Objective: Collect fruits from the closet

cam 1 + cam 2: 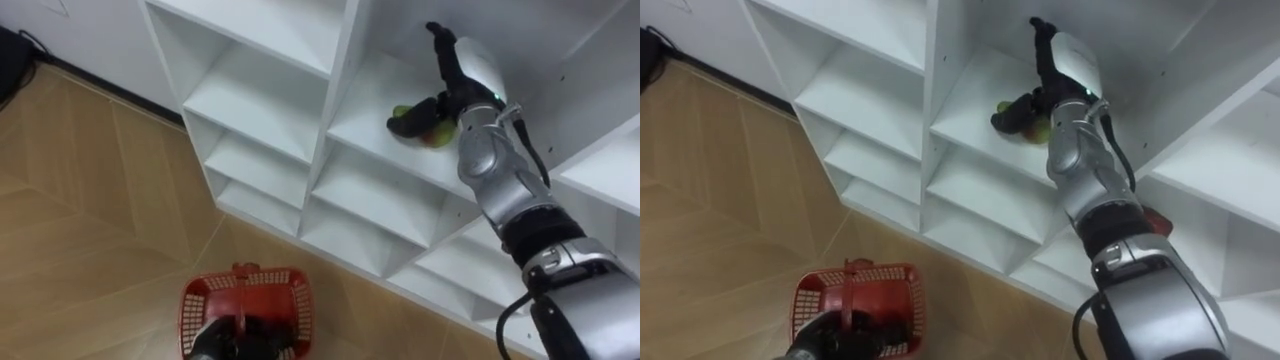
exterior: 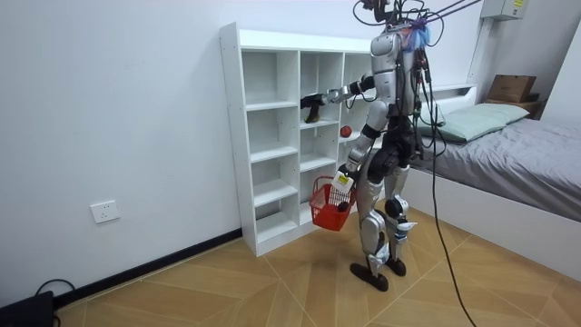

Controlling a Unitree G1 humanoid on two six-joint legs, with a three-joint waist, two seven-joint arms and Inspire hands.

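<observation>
Green-yellow fruit (image 1: 432,133) sits on a board in the upper middle bay of the white shelf unit (image 1: 260,100), at about 1 o'clock in the eye views, near the front edge of that board

Right hand (image 1: 470,70) is on it: arm reaches in from 5 o'clock, dark thumb lies over the fruit's 9 o'clock side, the fingers stick out straight toward the bay's back wall. Reads as an open hand over the fruit. Fruit looks to be resting on the board, not lifted

Handling, as a judgement: small, round, light, smooth skin, so it is likely to roll or squirt out of a partial pinch. It looks rigid enough for a firm wrap, and if it is real fruit, hard squeezing would bruise it. Best hold is round the widest part, with the thumb opposite the fingers and the palm over the top. The straight fingers add nothing and could catch the bay wall on the way out

Second fruit, red (image 1: 1154,221), is one shelf down at 4 o'clock from the green one, partly hidden behind the forearm

Red basket (image 1: 205,300) hangs at 7 o'clock over the wood floor, left hand (image 1: 225,342) closed on its handle. What is inside it can't be made out

Room view: robot stands upright facing the shelf unit, basket at thigh height on the shelf side, bed (image 2: 508,145) behind it. The fruit has to come out and down to 7 o'clock to reach the basket, so it needs to clear the board edge first
</observation>
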